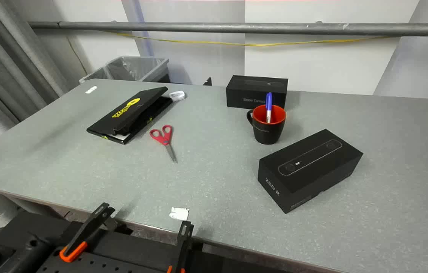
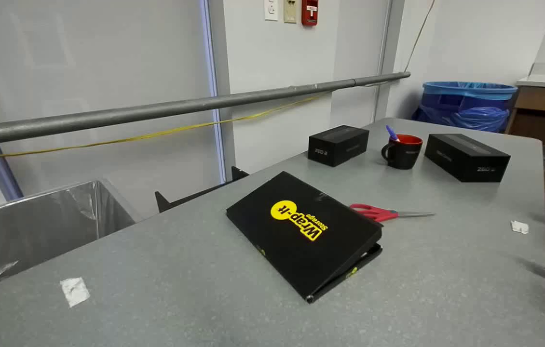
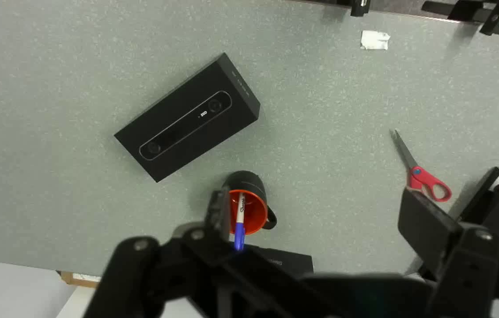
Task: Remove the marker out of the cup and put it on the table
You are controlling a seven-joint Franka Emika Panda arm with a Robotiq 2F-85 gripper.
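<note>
The cup stands upright on the grey table; it is black outside and red inside. The marker leans in it, blue cap up and white barrel down in the cup. Both also show in an exterior view, the cup and the marker's cap. In the wrist view my gripper is wide open with nothing between its fingers, high above the table. The left finger overlaps the edge of the cup, and the marker shows just beside that finger. I cannot make out the gripper in the exterior views.
A black box lies in front of the cup and another black box stands behind it. Red-handled scissors and a flat black box lie to the side. Black clamps stand at the table's edge.
</note>
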